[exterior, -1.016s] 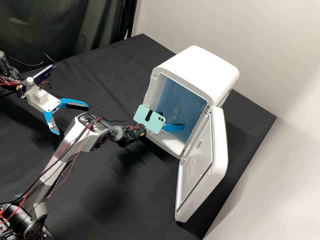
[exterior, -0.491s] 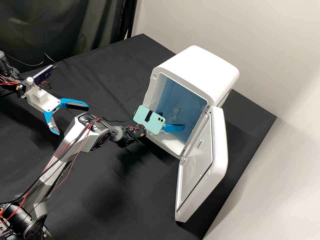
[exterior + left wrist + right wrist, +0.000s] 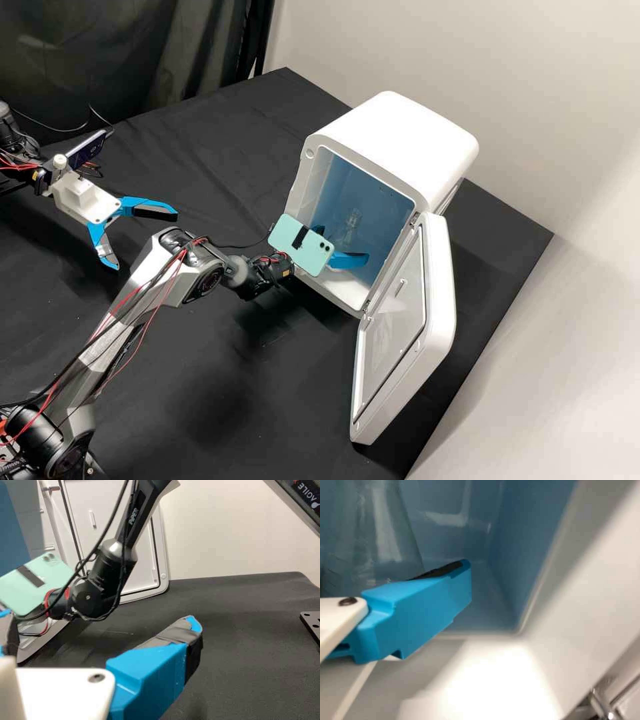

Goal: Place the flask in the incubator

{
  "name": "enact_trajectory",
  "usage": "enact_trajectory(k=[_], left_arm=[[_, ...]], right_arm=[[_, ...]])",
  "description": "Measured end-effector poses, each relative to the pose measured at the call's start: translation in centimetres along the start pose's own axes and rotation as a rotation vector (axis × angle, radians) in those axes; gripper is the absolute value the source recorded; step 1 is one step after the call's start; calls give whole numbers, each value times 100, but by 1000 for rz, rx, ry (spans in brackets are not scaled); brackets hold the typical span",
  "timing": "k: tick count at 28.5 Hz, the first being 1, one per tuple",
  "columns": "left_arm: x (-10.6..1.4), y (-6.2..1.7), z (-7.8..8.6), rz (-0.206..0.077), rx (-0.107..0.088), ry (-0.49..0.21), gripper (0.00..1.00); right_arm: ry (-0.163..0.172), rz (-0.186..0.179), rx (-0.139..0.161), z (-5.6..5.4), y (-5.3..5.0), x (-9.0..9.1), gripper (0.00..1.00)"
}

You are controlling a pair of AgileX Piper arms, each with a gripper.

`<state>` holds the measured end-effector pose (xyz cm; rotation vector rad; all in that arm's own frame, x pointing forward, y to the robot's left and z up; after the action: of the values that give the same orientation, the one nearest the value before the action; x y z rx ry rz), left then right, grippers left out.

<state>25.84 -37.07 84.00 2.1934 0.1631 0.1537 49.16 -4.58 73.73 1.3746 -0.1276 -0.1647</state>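
Observation:
The white incubator [image 3: 400,143] stands at the bench's right with its door [image 3: 407,320] swung open to the side. A clear glass flask [image 3: 351,225] stands upright inside the blue chamber. My right gripper [image 3: 340,245] is inside the opening, open, with its blue fingers spread on either side of the flask's base. In the right wrist view one finger [image 3: 415,611] lies by the chamber's blue wall, with the flask's glass [image 3: 365,545] beside it. My left gripper [image 3: 127,230] hangs open and holding nothing over the bench at far left; one of its fingers [image 3: 155,665] shows close up.
A mint green phone [image 3: 301,243] is strapped to the right wrist, just outside the incubator's opening. The open door sticks out toward the bench's front right edge. Cables and a dark device [image 3: 87,150] lie at the back left. A pale wall runs behind the incubator.
The right arm's wrist and elbow have sunk a little, bringing the gripper lower in the chamber. The flask now shows more plainly as clear glass. The left arm has not moved.

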Motion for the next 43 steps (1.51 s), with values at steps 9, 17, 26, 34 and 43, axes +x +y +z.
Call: enact_trajectory(k=[9, 17, 26, 34, 43], left_arm=[[0, 0, 0, 0, 0, 0, 100], [0, 0, 0, 0, 0, 0, 100], [0, 0, 0, 0, 0, 0, 100], [0, 0, 0, 0, 0, 0, 100], [0, 0, 0, 0, 0, 0, 100]], right_arm=[[15, -42, 100, 147, 210, -154, 100], [56, -5, 99, 117, 344, -230, 100], [61, -7, 92, 129, 351, -235, 100], [60, -9, 92, 139, 339, -247, 100], [59, -10, 92, 153, 321, -265, 100]])
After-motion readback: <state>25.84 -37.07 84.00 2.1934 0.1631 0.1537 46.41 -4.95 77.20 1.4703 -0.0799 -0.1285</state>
